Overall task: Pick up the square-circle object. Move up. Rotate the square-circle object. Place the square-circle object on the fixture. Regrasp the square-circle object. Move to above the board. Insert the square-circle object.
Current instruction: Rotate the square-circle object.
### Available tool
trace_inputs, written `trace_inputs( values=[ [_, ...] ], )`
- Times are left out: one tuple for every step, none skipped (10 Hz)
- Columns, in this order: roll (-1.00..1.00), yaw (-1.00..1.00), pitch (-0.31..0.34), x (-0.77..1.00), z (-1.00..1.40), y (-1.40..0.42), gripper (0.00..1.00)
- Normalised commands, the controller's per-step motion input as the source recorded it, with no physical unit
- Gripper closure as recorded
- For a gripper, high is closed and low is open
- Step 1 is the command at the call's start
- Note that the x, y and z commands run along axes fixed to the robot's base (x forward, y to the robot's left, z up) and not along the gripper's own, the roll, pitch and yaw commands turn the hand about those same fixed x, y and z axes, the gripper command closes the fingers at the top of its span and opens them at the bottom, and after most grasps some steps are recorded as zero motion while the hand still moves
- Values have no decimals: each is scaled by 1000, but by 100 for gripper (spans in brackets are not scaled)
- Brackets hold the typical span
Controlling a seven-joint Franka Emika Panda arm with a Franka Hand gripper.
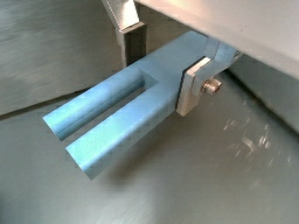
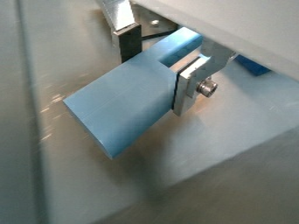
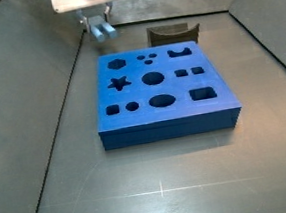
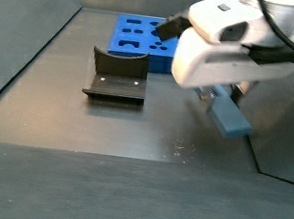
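Note:
In both wrist views my gripper point(image 1: 163, 70) point(image 2: 158, 66) is shut on the square-circle object point(image 1: 111, 114) point(image 2: 122, 105), a pale blue peg that sticks out well past the fingers point(image 1: 193, 87). One wrist view shows a lengthwise groove in it. A side view shows the gripper point(image 4: 224, 91) holding the peg point(image 4: 230, 117) tilted downward above the grey floor, off to the side of the dark fixture point(image 4: 118, 75). The blue board point(image 3: 164, 90) with dark cut-out holes lies flat, and the fixture point(image 3: 172, 33) stands just beyond its far edge. There the gripper point(image 3: 99, 29) hangs past the board's far corner.
Grey walls point(image 3: 47, 82) slope up around the floor on all sides. The board point(image 4: 135, 35) lies behind the fixture in a side view. A wall edge point(image 4: 271, 162) runs close under the hanging peg.

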Motion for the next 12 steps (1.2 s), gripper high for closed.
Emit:
trace_inputs(
  values=[
    [44, 36, 6, 185, -92, -423, 100],
    [59, 35, 1, 117, -65, -206, 100],
    [0, -1000, 0, 0, 0, 0, 100],
    [0, -1000, 0, -20, 4, 33, 100],
    [0, -1000, 0, -18, 5, 34, 100],
    [0, -1000, 0, -13, 6, 24, 100],
    [0, -1000, 0, -8, 8, 21, 100],
    [0, -1000, 0, -6, 8, 18, 100],
    [0, -1000, 0, -4, 9, 16, 100],
    [0, -1000, 0, -3, 9, 15, 100],
    [0, -1000, -1, -2, 9, 15, 100],
    [0, -1000, -1, -2, 9, 14, 100]
  ],
)
